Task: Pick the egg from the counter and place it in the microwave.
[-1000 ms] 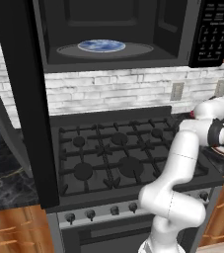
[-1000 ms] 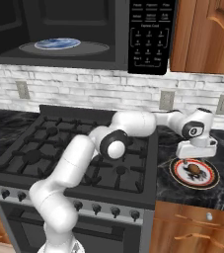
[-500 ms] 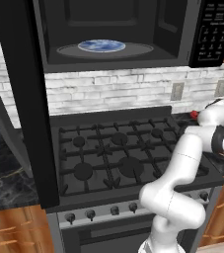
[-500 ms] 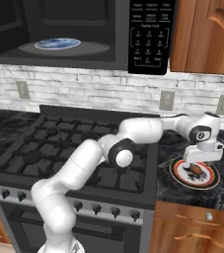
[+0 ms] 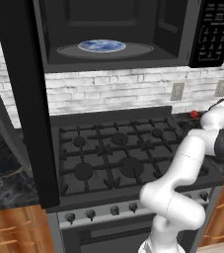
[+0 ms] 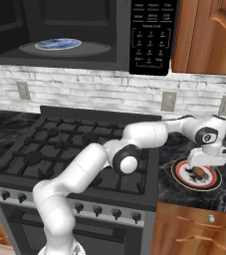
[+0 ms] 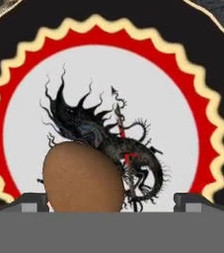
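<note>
The egg (image 7: 82,176), brown and matte, lies on a round plate (image 6: 211,183) with a red and cream scalloped rim and a dark dragon print, and that plate sits on the black marbled worktop (image 6: 174,189) just beside the stove (image 6: 69,144), on its far side from the open microwave door. In the hand view the egg sits low on the plate's white centre, touching the dragon figure's edge, with the two dark finger tips of the pincer (image 7: 111,201) standing wide apart to either side of it. In the right base view the pincer (image 6: 203,167) hangs directly above the plate, close to the egg (image 6: 198,173), fingers spread and holding nothing.

The step in hand looks like the final descent onto the egg. The egg sits off centre between the tips, nearer one finger than the other, so a small sideways correction before closing would help both fingers meet it together instead of one nudging it across the smooth plate. Going down until the tips straddle its widest part seems wise, since a grip near the top of a rounded shell would likely squeeze it out. Closing gently is advisable.

The microwave (image 6: 84,30) hangs above the stove, its cavity open, with a blue-white plate (image 6: 58,44) on the turntable.
</note>
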